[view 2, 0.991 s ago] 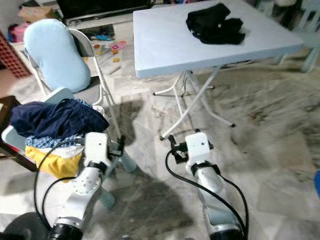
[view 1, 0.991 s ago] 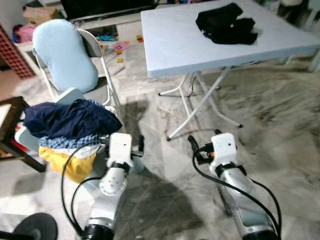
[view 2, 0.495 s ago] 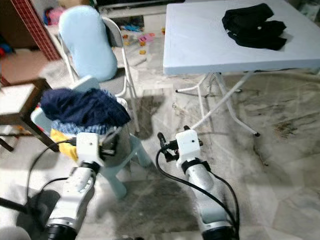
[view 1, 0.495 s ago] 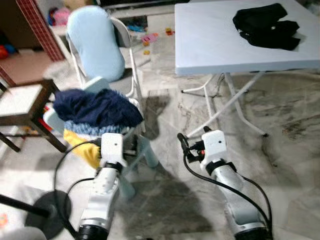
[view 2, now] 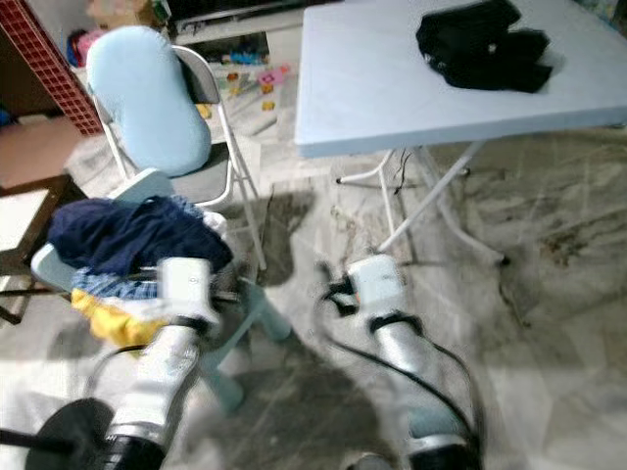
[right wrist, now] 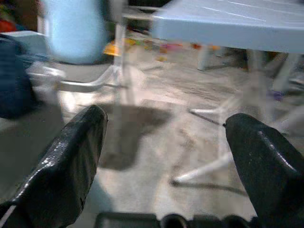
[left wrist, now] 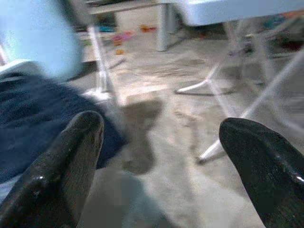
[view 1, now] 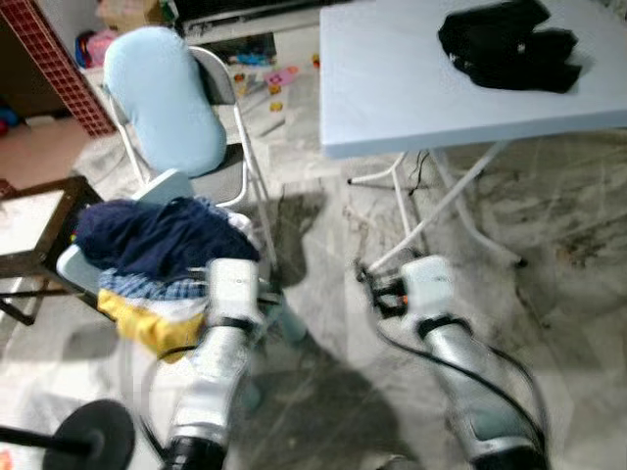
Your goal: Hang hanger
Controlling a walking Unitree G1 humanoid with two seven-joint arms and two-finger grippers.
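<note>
Fingers point(left wrist: 66, 161) of the left gripper point(left wrist: 166, 166) stand wide apart, holding nothing, above the marble floor point(left wrist: 161, 142). Right gripper point(right wrist: 166, 166) likewise gapes near the folding table point(right wrist: 237, 23). Head views show a clothes pile point(view 1: 157, 240); I cannot make out a hanger.

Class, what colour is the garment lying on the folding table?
Black. The garment shows best in the left eye view.

No legible text or labels
</note>
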